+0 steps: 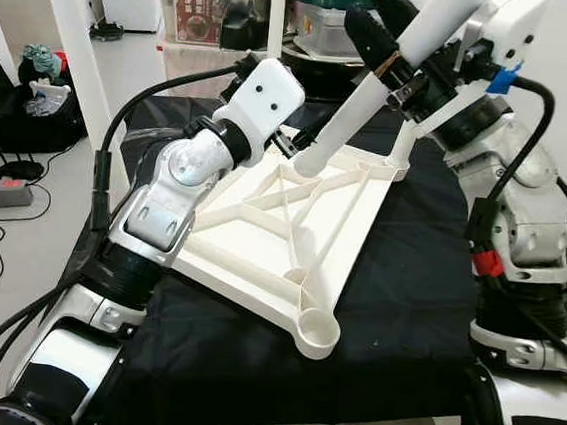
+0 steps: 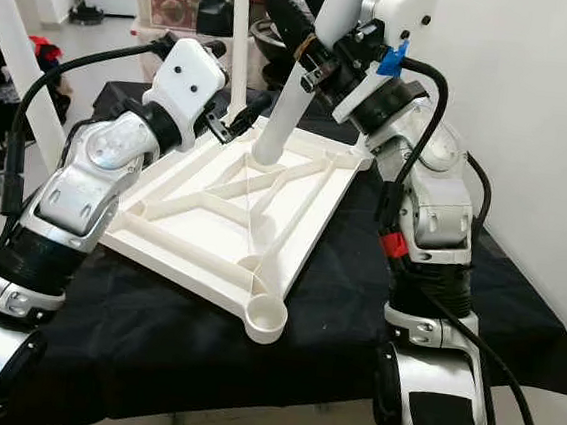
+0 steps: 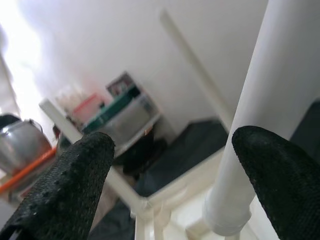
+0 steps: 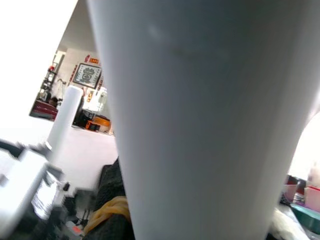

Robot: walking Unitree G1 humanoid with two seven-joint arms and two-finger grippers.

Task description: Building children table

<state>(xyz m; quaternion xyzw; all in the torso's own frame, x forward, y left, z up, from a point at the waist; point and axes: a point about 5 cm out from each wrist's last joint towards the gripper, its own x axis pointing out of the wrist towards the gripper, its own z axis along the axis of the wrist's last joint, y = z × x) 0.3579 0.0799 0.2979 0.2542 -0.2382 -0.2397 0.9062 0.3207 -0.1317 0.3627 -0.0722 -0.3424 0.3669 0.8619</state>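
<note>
Presently, item: children's table, partly assembled. Nearest corner socket [image 1: 316,331] of the upturned white tabletop [image 1: 260,242] stands empty, well short of both grippers. Left gripper [image 1: 288,145], fingers [image 3: 70,185] spread apart, flanks the white leg [image 1: 358,114] without touching it. Right gripper [image 1: 393,67] is clamped around that leg, higher up, its foot tilted over the tabletop, apparently not yet seated. Beyond the grippers three legs look already fitted; this one and the near corner remain.
</note>
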